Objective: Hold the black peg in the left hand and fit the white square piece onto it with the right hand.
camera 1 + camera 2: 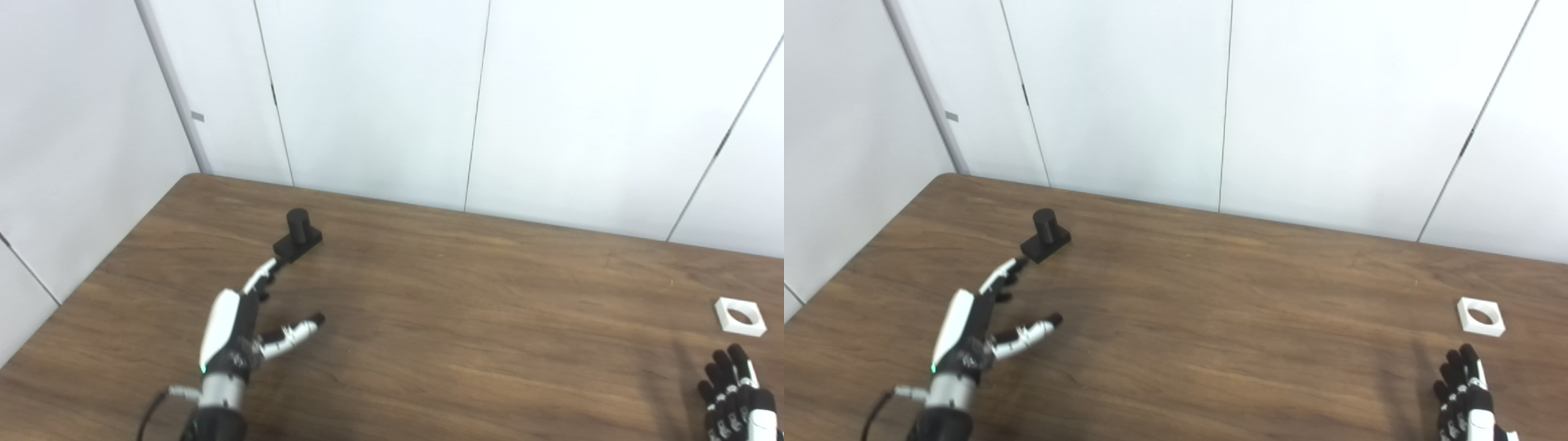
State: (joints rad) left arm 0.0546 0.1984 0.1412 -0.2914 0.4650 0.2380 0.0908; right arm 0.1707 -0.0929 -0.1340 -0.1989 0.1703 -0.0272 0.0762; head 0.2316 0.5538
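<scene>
A brown wooden table (465, 306) stands in front of white wall panels (373, 98). The black peg (297, 235) sits on the table, toward the far left. It is a short round post standing up on a flat black block.

The left hand (245, 318) reaches toward the peg. Its fingers are spread apart and it holds nothing. Its longest fingertips (269, 266) come right up to the near edge of the black block (it is hard to tell if they touch it). The thumb sticks out to the right, across the table.

The white square piece (740, 316) lies flat on the table at the far right. It has a round hole in its middle.

The right hand (1467, 395) is low in the right corner, near the white piece but not touching it. Its fingers point up, side by side, and hold nothing.
</scene>
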